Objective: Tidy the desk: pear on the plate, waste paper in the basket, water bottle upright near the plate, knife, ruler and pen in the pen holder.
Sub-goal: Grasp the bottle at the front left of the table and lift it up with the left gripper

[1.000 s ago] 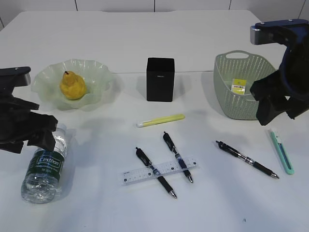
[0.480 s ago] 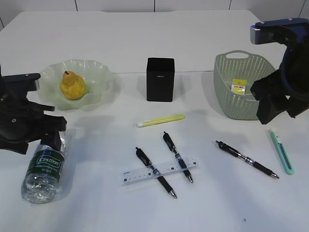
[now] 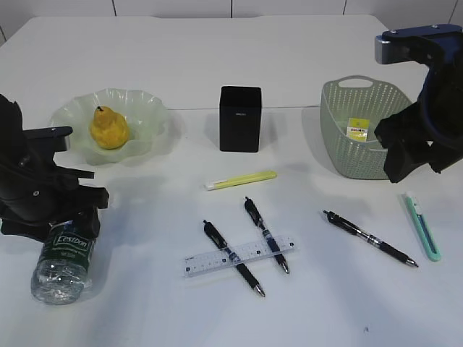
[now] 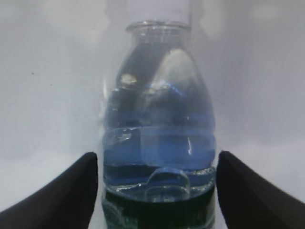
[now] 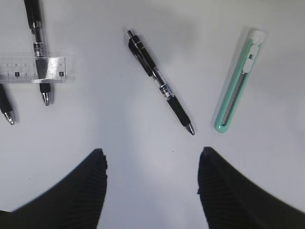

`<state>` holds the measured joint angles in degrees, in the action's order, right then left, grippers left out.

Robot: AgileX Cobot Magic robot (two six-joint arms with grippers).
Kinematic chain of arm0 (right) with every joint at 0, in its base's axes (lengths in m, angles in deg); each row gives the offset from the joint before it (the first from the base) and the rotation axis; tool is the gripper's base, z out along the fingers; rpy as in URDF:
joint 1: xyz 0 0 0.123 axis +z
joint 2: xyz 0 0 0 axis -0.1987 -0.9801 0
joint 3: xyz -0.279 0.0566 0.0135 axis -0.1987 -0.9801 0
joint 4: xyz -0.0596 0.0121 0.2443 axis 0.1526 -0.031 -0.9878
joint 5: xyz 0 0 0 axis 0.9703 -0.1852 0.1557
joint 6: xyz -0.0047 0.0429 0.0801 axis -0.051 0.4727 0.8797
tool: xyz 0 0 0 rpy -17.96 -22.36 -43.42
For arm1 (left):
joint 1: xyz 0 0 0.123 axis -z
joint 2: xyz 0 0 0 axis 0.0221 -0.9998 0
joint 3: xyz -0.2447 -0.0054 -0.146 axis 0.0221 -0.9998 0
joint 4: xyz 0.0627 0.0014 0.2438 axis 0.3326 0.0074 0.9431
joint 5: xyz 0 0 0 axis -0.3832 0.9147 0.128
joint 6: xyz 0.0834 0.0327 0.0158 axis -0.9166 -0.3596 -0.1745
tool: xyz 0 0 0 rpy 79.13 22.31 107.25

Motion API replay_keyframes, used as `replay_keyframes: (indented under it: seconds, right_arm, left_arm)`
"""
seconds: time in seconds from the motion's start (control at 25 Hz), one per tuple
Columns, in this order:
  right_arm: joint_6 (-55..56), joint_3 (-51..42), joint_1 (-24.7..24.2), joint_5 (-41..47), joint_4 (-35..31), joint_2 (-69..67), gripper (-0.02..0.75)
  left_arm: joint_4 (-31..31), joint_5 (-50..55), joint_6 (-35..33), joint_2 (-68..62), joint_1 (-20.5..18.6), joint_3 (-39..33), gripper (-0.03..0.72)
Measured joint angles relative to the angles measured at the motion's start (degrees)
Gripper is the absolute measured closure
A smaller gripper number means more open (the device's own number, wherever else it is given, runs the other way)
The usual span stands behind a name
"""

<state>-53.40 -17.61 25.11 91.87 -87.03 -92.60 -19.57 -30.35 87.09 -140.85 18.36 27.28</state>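
Now, exterior view: left pincer (image 3: pixel 69 217) spread over lying clear plastic water bottle with green label (image 3: pixel 64 259), near ruffled green glass plate (image 3: pixel 148 116).

Left wrist view: fingers (image 4: pixel 71 191) flank bottle, not clamped. Next: close, stand upright.

Right wrist view: right pincer (image 5: pixel 151 183) open, empty, above mint utility knife (image 5: pixel 237 87).

A plain white table (image 3: pixel 304 50) carries everything. A square black pen holder (image 3: pixel 240 118) stands near its middle. Left of the holder sits a pale green ruffled glass plate (image 3: pixel 145 108); right of it, a sage green perforated plastic basket (image 3: pixel 347 155). In front of the holder lie a yellow highlighter (image 3: pixel 240 180), three black pens (image 3: pixel 233 257) (image 3: pixel 265 233) (image 3: pixel 369 238) and a clear plastic ruler (image 3: pixel 210 260). Front right lies a mint green utility knife (image 3: pixel 422 225); front left, a clear water bottle with a dark green label (image 3: pixel 64 259) on its side.
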Motion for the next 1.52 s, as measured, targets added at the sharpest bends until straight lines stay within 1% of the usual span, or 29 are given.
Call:
replay_keyframes:
  seconds: [0.44, 0.76, 1.12, 1.36, 1.52]
  right_arm:
    - [0.0, 0.0, 0.0, -0.43, 0.66, 0.0, 0.286]
    - [0.0, 0.0, 0.0, -0.62, 0.88, 0.0, 0.288]
    - [0.0, 0.0, 0.0, -0.85, 0.92, 0.0, 0.288]
    - [0.0, 0.0, 0.0, -0.49, 0.92, 0.0, 0.287]
    - [0.0, 0.0, 0.0, -0.49, 0.92, 0.0, 0.288]
  left_arm:
    - [-0.38, -1.81, 0.03, -3.34, 0.0, 0.13, 0.15]
    - [-0.38, -1.81, 0.13, -3.4, 0.0, 0.49, 0.267]
    - [0.08, -3.44, 0.13, -3.46, 0.0, 0.49, 0.275]
    - [-2.49, -5.96, 0.13, -3.69, 0.0, 0.49, 0.276]
    - [-1.81, -7.22, 0.13, -3.73, 0.0, 0.49, 0.276]
